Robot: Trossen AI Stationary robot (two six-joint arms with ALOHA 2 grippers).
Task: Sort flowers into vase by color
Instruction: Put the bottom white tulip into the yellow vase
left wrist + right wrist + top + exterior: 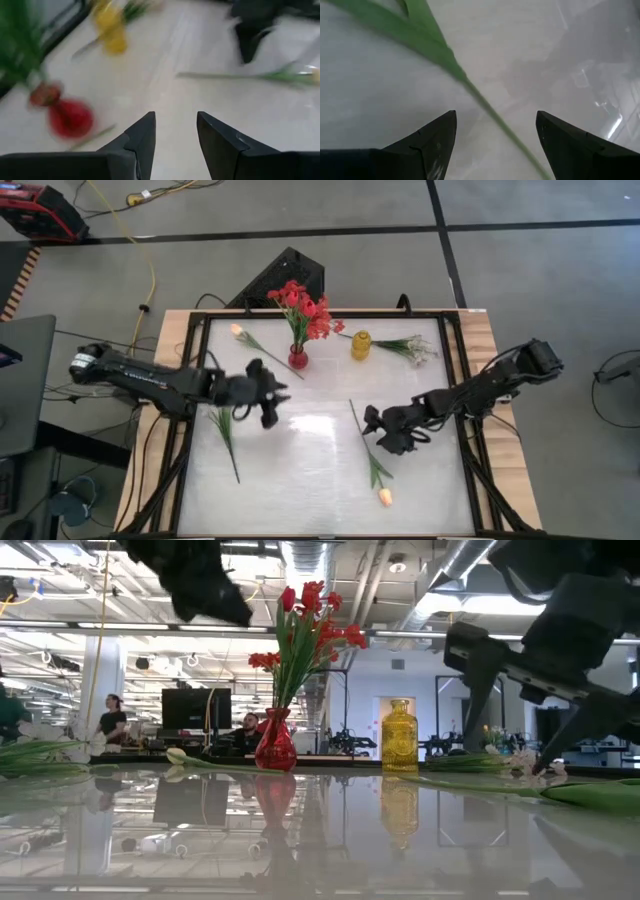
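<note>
A red vase (pixel 298 359) holds red flowers (pixel 303 311) near the table's far edge, and a yellow vase (pixel 361 345) stands to its right. A pale peach tulip (pixel 385 497) lies on the table, its green stem (pixel 485 105) running toward the middle. My right gripper (pixel 496 115) is open just above that stem, one finger on either side, touching nothing. My left gripper (pixel 175 115) is open in the air over the table, left of centre and near the red vase (pixel 70 117). A second peach tulip (pixel 239 331) lies left of the red vase.
A sprig of white blossoms (pixel 412 348) lies right of the yellow vase. Another green-stemmed flower (pixel 226 438) lies near the table's left edge. A raised dark frame (pixel 190 430) borders the table. People sit and stand in the room beyond the far edge (pixel 112 722).
</note>
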